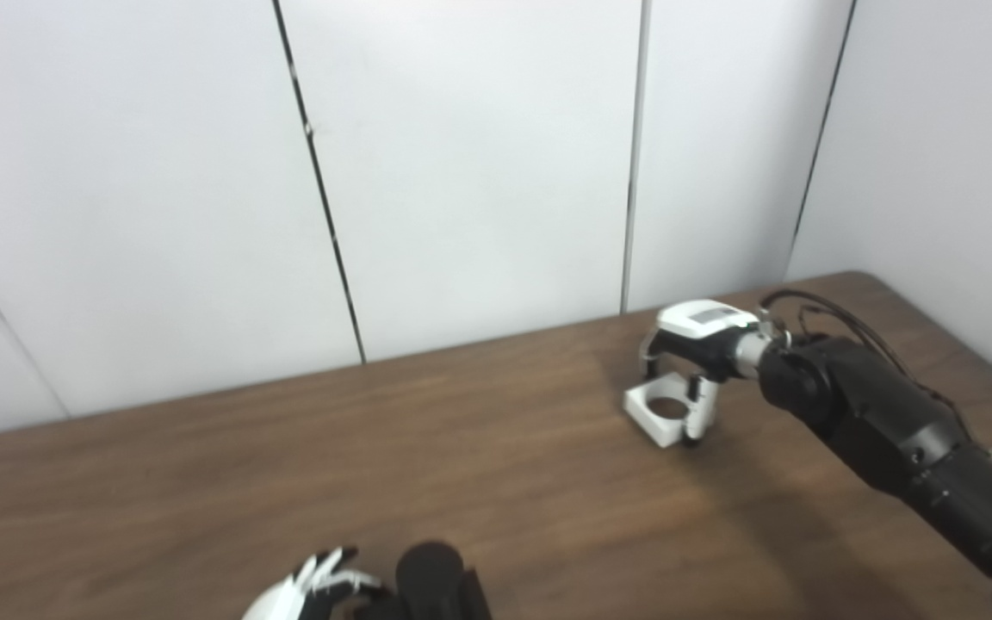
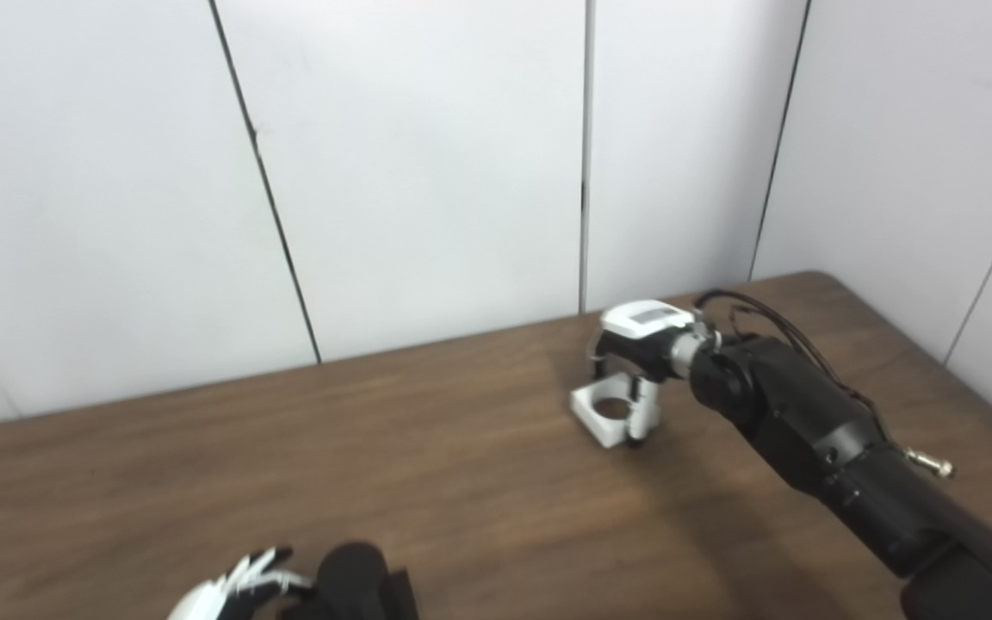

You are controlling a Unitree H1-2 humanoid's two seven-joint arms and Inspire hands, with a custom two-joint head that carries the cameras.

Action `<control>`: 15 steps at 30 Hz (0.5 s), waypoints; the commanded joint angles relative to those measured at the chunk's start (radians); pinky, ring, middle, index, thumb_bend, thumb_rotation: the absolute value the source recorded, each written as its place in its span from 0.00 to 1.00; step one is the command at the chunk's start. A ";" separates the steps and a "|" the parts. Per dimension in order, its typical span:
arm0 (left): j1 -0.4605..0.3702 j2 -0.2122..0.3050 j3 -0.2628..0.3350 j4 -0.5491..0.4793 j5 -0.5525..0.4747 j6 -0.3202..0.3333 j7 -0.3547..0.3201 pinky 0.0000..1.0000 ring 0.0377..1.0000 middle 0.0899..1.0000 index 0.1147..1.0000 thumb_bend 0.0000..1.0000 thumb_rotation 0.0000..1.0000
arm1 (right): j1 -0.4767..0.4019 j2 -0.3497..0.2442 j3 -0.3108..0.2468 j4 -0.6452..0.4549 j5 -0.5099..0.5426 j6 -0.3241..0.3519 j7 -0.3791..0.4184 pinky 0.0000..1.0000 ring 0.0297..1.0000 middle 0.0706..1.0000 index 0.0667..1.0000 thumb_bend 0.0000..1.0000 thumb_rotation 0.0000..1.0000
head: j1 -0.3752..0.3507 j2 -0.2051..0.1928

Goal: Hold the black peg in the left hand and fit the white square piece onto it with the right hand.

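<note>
1. You see a brown wood-grain table [image 1: 375,465] against white wall panels [image 1: 461,172].
2. Your right hand [image 1: 692,344] closes its fingers around the white square piece [image 1: 658,412] resting far right on the table.
3. Your left hand [image 1: 311,590] is open beside the black peg [image 1: 431,577] at the bottom edge.

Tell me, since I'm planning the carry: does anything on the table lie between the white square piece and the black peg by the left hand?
Nothing visible does. The white square piece sits under the right hand, the black peg by the left hand, with only bare table between them.
</note>
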 commanded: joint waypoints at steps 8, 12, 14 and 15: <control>0.000 -0.023 0.032 -0.018 0.050 0.057 -0.132 1.00 1.00 0.95 0.43 0.50 0.06 | -0.046 -0.006 -0.098 -0.436 0.096 0.094 0.201 1.00 0.92 0.78 0.45 0.53 0.14 | 0.095 0.132; -0.009 -0.040 0.044 -0.017 0.075 0.057 -0.160 1.00 1.00 0.95 0.43 0.50 0.07 | -0.048 0.043 -0.098 -0.546 0.145 0.080 0.213 1.00 0.91 0.77 0.44 0.53 0.14 | 0.103 0.149; -0.010 -0.047 0.048 -0.019 0.087 0.057 -0.170 1.00 1.00 0.94 0.43 0.50 0.07 | -0.052 0.065 -0.095 -0.579 0.161 0.085 0.222 1.00 0.89 0.76 0.44 0.53 0.14 | 0.108 0.158; -0.009 -0.052 0.050 -0.018 0.090 0.057 -0.174 1.00 1.00 0.94 0.43 0.50 0.06 | -0.056 0.079 -0.088 -0.598 0.162 0.094 0.232 1.00 0.89 0.76 0.44 0.53 0.14 | 0.109 0.159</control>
